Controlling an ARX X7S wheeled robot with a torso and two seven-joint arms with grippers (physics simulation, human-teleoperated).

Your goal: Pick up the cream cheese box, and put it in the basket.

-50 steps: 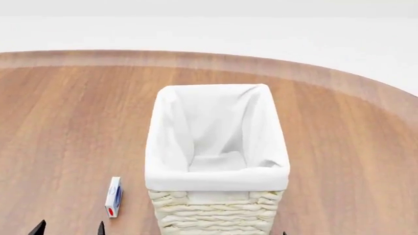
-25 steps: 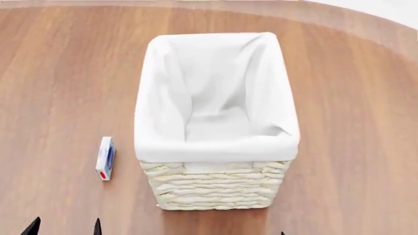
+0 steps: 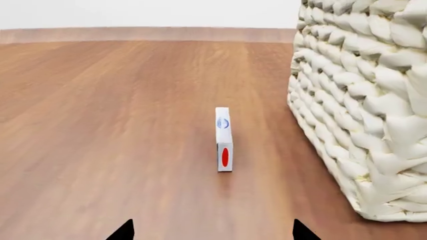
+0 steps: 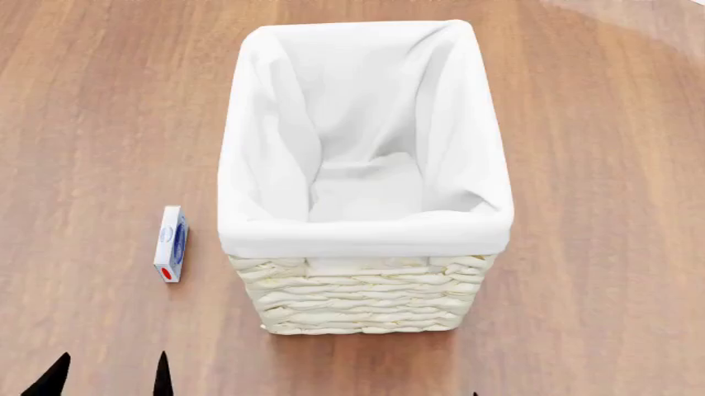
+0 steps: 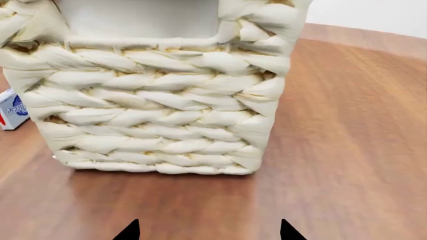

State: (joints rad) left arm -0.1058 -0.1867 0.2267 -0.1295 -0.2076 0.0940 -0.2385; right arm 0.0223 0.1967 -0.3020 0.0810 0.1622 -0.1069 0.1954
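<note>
**Not started: box on table, nothing grabbed yet**

Progress: nil so far. The cream cheese box (image 4: pixel 170 243) sits on the wooden table (image 4: pixel 88 124), just left of the basket (image 4: pixel 364 297), near its near-left corner, apart from it w/ a strip of bare wood between. Basket interior shows only the white liner (image 4: pixel 364 165), no box inside. Left to do: reach, grip, lift, carry over the rim, drop.

My left gripper (image 3: pixel 212 231) is spread, tips showing wide apart at the near edge of the wrist view, box lined up roughly between them but well ahead, no contact. My right gripper (image 5: pixel 207 231) is also spread, holding nothing, facing the basket's near wall.

Orientation: box stands on a long thin edge, broad faces vertical. Long axis runs near-to-far, approx parallel to the basket's left wall, tilted only slightly. Red-marked end (image 3: pixel 225 157) points near, toward me; blue oval logo (image 3: pixel 223 123) is on the upward edge. I judge the narrow width suits a pinch across the broad faces.
</note>
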